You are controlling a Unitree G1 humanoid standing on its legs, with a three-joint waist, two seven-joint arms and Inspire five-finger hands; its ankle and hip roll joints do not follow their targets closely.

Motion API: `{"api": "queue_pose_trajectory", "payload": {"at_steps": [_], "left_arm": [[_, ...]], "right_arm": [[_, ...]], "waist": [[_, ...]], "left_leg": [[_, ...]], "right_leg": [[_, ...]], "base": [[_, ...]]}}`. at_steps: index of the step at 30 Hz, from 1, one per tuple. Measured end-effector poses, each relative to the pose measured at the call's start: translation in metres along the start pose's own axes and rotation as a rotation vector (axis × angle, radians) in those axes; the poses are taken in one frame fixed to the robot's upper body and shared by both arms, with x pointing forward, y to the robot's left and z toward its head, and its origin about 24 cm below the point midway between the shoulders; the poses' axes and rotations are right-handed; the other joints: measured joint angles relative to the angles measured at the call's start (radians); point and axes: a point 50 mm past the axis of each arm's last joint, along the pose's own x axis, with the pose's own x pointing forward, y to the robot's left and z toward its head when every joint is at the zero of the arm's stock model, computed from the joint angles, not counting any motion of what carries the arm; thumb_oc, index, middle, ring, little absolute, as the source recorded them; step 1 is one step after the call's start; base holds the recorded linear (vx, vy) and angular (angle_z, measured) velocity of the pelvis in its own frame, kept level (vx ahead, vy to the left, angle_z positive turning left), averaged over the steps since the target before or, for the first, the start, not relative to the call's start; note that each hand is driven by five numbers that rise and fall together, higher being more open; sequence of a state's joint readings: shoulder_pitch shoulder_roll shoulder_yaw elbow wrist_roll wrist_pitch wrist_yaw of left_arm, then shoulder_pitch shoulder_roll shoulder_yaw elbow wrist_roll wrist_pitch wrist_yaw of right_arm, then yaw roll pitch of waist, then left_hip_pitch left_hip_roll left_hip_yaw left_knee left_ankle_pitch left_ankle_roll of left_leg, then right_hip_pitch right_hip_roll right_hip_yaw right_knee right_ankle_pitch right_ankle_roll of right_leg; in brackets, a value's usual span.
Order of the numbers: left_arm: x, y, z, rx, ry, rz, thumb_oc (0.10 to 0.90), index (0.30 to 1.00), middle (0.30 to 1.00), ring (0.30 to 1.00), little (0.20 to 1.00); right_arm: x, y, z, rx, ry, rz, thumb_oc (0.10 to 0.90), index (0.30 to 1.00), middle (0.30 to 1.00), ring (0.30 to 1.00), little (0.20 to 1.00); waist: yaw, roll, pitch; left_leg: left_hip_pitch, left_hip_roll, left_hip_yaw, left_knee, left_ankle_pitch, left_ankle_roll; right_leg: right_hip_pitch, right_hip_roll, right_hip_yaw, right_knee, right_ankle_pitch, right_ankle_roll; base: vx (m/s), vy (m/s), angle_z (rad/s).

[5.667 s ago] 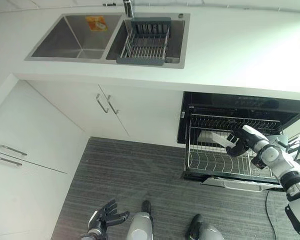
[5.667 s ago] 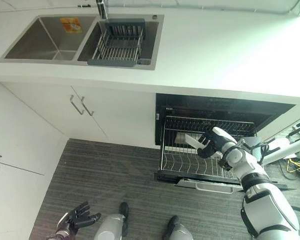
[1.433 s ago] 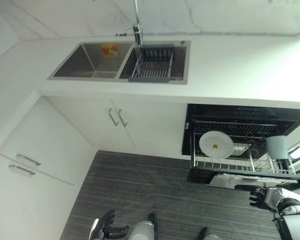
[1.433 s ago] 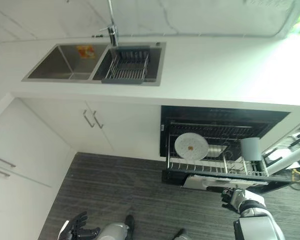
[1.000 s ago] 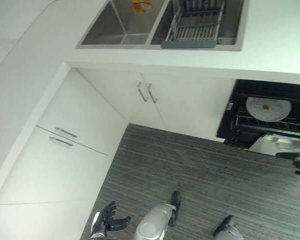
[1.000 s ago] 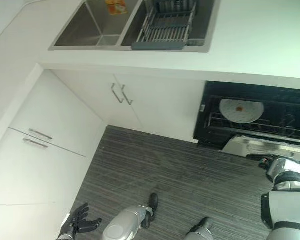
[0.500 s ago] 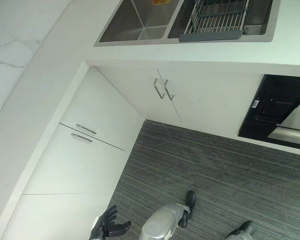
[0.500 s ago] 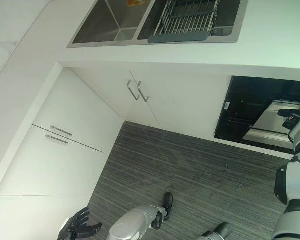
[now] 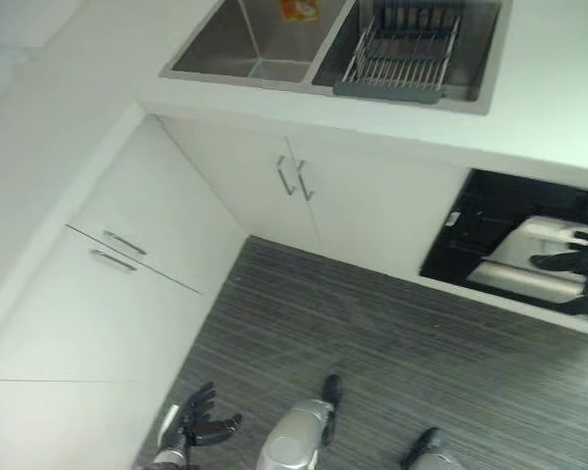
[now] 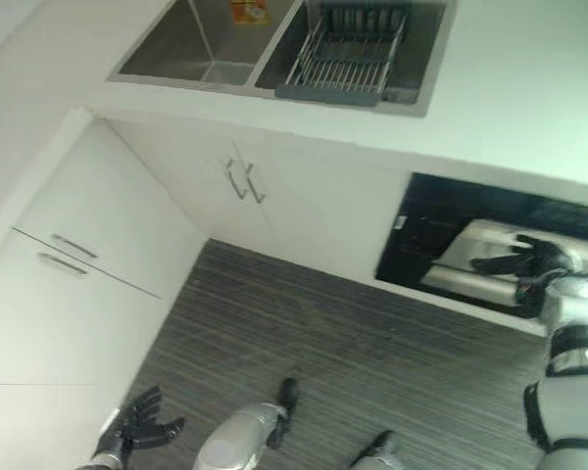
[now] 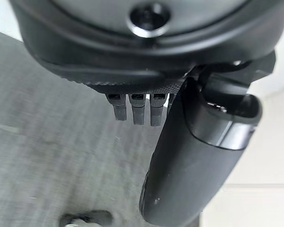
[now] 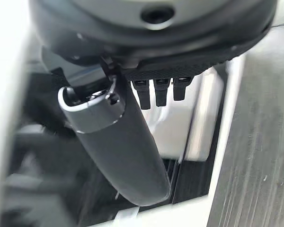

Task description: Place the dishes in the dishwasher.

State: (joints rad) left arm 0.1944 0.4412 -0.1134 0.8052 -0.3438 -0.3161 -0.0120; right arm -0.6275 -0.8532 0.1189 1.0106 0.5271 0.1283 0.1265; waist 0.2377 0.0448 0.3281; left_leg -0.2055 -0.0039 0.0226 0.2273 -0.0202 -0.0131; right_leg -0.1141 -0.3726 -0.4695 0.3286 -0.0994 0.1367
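Observation:
The dishwasher (image 10: 441, 227) is a dark front under the white counter, at the right. Its silver door (image 10: 482, 245) is pushed shut, and it hides the rack and whatever is inside. My right hand (image 10: 525, 258) lies on the door's outer face with fingers straight and open; the right wrist view has its thumb (image 12: 119, 147) stretched over the silver panel (image 12: 180, 124). My left hand (image 9: 192, 425) hangs low over the floor at the lower left, fingers spread and holding nothing.
A double steel sink (image 9: 243, 41) sits in the counter (image 9: 559, 88), with a grey dish rack (image 9: 397, 59) in its right basin. White cupboard doors (image 9: 294, 179) and drawers (image 9: 118, 250) run along the left. Grey striped floor (image 9: 372, 343) lies in front.
The rack with the white plate and grey cup went back inside. The door has slid shut under my right hand and now covers the rack. The camera has also shifted.

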Motion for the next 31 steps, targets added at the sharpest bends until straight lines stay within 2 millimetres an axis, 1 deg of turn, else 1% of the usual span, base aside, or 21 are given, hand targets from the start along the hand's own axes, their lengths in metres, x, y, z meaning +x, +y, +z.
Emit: {"api": "queue_pose_trajectory", "payload": {"at_steps": [1,3,5,6,7,8,10,11,12,15,17,18,20,21,22,23,25,26,28,30,31], "left_arm": [[0.004,0.000,0.003,-0.065,-0.002,0.003,0.800,0.900,0.900,0.900,0.900],[0.004,0.000,0.000,-0.216,0.009,0.032,0.800,0.900,0.900,0.900,0.900],[0.008,-0.010,0.005,-0.220,-0.001,-0.035,0.800,0.900,0.900,0.900,0.900],[0.009,-0.015,0.009,-0.214,-0.010,-0.074,0.800,0.900,0.900,0.900,0.900],[0.011,-0.020,0.013,-0.210,-0.026,-0.117,0.800,0.900,0.900,0.900,0.900],[0.014,-0.026,0.021,-0.215,-0.051,-0.162,0.800,0.900,0.900,0.900,0.900],[0.012,-0.029,0.021,-0.232,-0.054,-0.201,0.800,0.900,0.900,0.900,0.900],[0.013,-0.030,0.021,-0.229,-0.053,-0.216,0.800,0.900,0.900,0.900,0.900],[0.013,-0.030,0.022,-0.225,-0.054,-0.228,0.800,0.900,0.900,0.900,0.900],[0.013,-0.029,0.017,-0.214,-0.030,-0.230,0.800,0.900,0.900,0.900,0.900],[0.014,-0.023,0.015,-0.197,-0.017,-0.212,0.800,0.900,0.900,0.900,0.900],[0.017,-0.021,0.016,-0.185,-0.008,-0.193,0.800,0.900,0.900,0.900,0.900],[0.020,-0.013,0.010,-0.171,0.041,-0.144,0.800,0.900,0.900,0.900,0.900],[0.021,-0.011,0.010,-0.171,0.049,-0.126,0.800,0.900,0.900,0.900,0.900],[0.021,-0.011,0.009,-0.170,0.052,-0.125,0.800,0.900,0.900,0.900,0.900],[0.021,-0.013,0.009,-0.169,0.054,-0.127,0.800,0.900,0.900,0.900,0.900],[0.020,-0.021,0.005,-0.173,0.063,-0.139,0.800,0.900,0.900,0.900,0.900],[0.020,-0.027,0.004,-0.170,0.069,-0.145,0.800,0.900,0.900,0.900,0.900],[0.018,-0.037,0.000,-0.193,0.076,-0.158,0.800,0.900,0.900,0.900,0.900],[0.017,-0.039,-0.001,-0.199,0.078,-0.163,0.800,0.900,0.900,0.900,0.900],[0.015,-0.039,-0.004,-0.203,0.083,-0.161,0.800,0.900,0.900,0.900,0.900]], "right_arm": [[-0.003,0.018,-0.014,-0.014,-0.040,0.038,0.800,0.900,0.900,0.900,0.900],[-0.017,0.067,-0.037,0.001,-0.128,0.169,0.800,0.900,0.900,0.900,0.900],[-0.034,0.106,-0.072,0.050,-0.086,0.289,0.800,0.900,0.900,0.900,0.900],[-0.044,0.124,-0.096,0.108,-0.040,0.308,0.800,0.900,0.900,0.900,0.900],[-0.054,0.137,-0.116,0.137,0.017,0.331,0.800,0.900,0.900,0.900,0.900],[-0.063,0.143,-0.136,0.150,0.076,0.343,0.800,0.900,0.900,0.900,0.900],[-0.077,0.149,-0.167,0.186,0.167,0.334,0.800,0.900,0.900,0.900,0.900],[-0.081,0.148,-0.175,0.189,0.193,0.331,0.800,0.900,0.900,0.900,0.900],[-0.084,0.145,-0.180,0.187,0.206,0.326,0.800,0.900,0.900,0.900,0.900],[-0.086,0.137,-0.183,0.212,0.167,0.302,0.800,0.900,0.900,0.900,0.900],[-0.089,0.135,-0.190,0.209,0.185,0.299,0.800,0.900,0.900,0.900,0.900],[-0.093,0.133,-0.198,0.218,0.203,0.290,0.800,0.900,0.900,0.900,0.900],[-0.099,0.139,-0.210,0.238,0.239,0.298,0.800,0.900,0.900,0.900,0.900],[-0.102,0.141,-0.215,0.237,0.260,0.304,0.800,0.900,0.900,0.900,0.900],[-0.104,0.141,-0.218,0.235,0.271,0.306,0.800,0.900,0.900,0.900,0.900],[-0.106,0.141,-0.220,0.235,0.281,0.304,0.800,0.900,0.900,0.900,0.900],[-0.109,0.139,-0.225,0.233,0.301,0.297,0.800,0.900,0.900,0.900,0.900],[-0.110,0.138,-0.227,0.231,0.308,0.298,0.800,0.900,0.900,0.900,0.900],[-0.110,0.138,-0.226,0.229,0.306,0.300,0.800,0.900,0.900,0.900,0.900],[-0.110,0.138,-0.227,0.230,0.308,0.302,0.800,0.900,0.900,0.900,0.900],[-0.110,0.138,-0.226,0.227,0.310,0.305,0.800,0.900,0.900,0.900,0.900]], "waist": [[-0.011,-0.012,-0.006],[-0.021,-0.045,-0.016],[-0.029,-0.054,-0.019],[-0.041,-0.058,-0.024],[-0.045,-0.064,-0.025],[-0.048,-0.069,-0.028],[-0.064,-0.089,-0.045],[-0.079,-0.097,-0.053],[-0.093,-0.114,-0.063],[-0.138,-0.124,-0.080],[-0.155,-0.130,-0.104],[-0.162,-0.129,-0.116],[-0.190,-0.133,-0.136],[-0.205,-0.136,-0.140],[-0.208,-0.136,-0.141],[-0.207,-0.136,-0.146],[-0.207,-0.104,-0.156],[-0.206,-0.088,-0.165],[-0.206,-0.065,-0.179],[-0.205,-0.062,-0.183],[-0.206,-0.069,-0.192]], "left_leg": [[-0.003,0.001,0.001,0.012,-0.003,0.002],[-0.004,0.010,0.014,0.040,-0.026,0.002],[-0.010,0.017,0.033,0.073,-0.054,0.001],[-0.018,0.018,0.034,0.098,-0.064,0.009],[-0.025,0.019,0.044,0.117,-0.076,0.013],[-0.028,0.016,0.058,0.137,-0.084,0.022],[-0.033,0.014,0.080,0.161,-0.105,0.041],[-0.035,0.016,0.087,0.169,-0.113,0.048],[-0.034,0.012,0.108,0.173,-0.120,0.058],[-0.004,0.021,0.147,0.170,-0.143,0.088],[0.002,0.021,0.149,0.161,-0.143,0.093],[0.010,0.022,0.135,0.149,-0.133,0.098],[0.019,0.019,0.116,0.108,-0.110,0.093],[0.022,0.014,0.118,0.100,-0.102,0.090],[0.023,0.006,0.125,0.100,-0.099,0.091],[0.027,0.004,0.136,0.101,-0.097,0.093],[0.033,0.006,0.133,0.091,-0.091,0.084],[0.039,0.006,0.133,0.081,-0.085,0.082],[0.059,0.010,0.131,0.046,-0.066,0.067],[0.072,0.014,0.128,0.023,-0.056,0.057],[0.082,0.019,0.124,0.003,-0.049,0.046]], "right_leg": [[0.002,0.006,0.001,-0.002,0.000,-0.003],[-0.001,0.013,0.026,-0.002,0.000,-0.016],[-0.008,0.019,0.048,-0.004,0.005,-0.021],[-0.005,0.019,0.050,-0.004,0.008,-0.021],[-0.007,0.019,0.053,-0.006,0.014,-0.020],[-0.011,0.021,0.062,-0.019,0.027,-0.023],[0.000,0.022,0.081,-0.049,0.056,-0.015],[0.003,0.021,0.092,-0.057,0.080,-0.002],[-0.001,0.014,0.107,-0.067,0.102,0.005],[0.004,0.018,0.113,-0.087,0.201,-0.006],[-0.003,0.033,0.141,-0.059,0.168,0.021],[-0.019,0.093,0.205,-0.017,0.097,0.029],[-0.044,0.189,0.292,0.026,0.005,0.020],[-0.055,0.212,0.293,0.028,-0.009,0.015],[-0.062,0.215,0.294,0.029,-0.010,0.010],[-0.059,0.213,0.295,0.026,-0.011,-0.005],[-0.056,0.219,0.293,0.022,-0.008,-0.026],[-0.051,0.220,0.289,0.008,0.007,-0.049],[-0.044,0.226,0.281,0.000,0.003,-0.072],[-0.035,0.233,0.280,0.004,-0.006,-0.086],[-0.033,0.237,0.268,0.011,-0.017,-0.100]], "base": [[-0.05,0.046,-0.12],[-0.02,0.028,-0.27],[-0.02,0.052,-0.30],[-0.03,0.119,-0.21],[-0.04,0.156,-0.23],[-0.04,0.173,-0.33],[-0.02,0.148,-0.32],[-0.01,0.142,-0.31],[0.00,0.149,-0.32],[0.00,0.073,-0.43],[-0.02,-0.037,-0.12],[-0.01,-0.075,-0.04],[-0.01,-0.126,0.21],[-0.02,-0.164,0.30],[-0.04,-0.198,0.09],[-0.03,-0.163,-0.02],[-0.02,-0.123,-0.02],[-0.01,-0.085,0.01],[0.01,-0.077,0.00],[0.00,-0.103,0.04],[0.00,-0.090,0.10]]}}
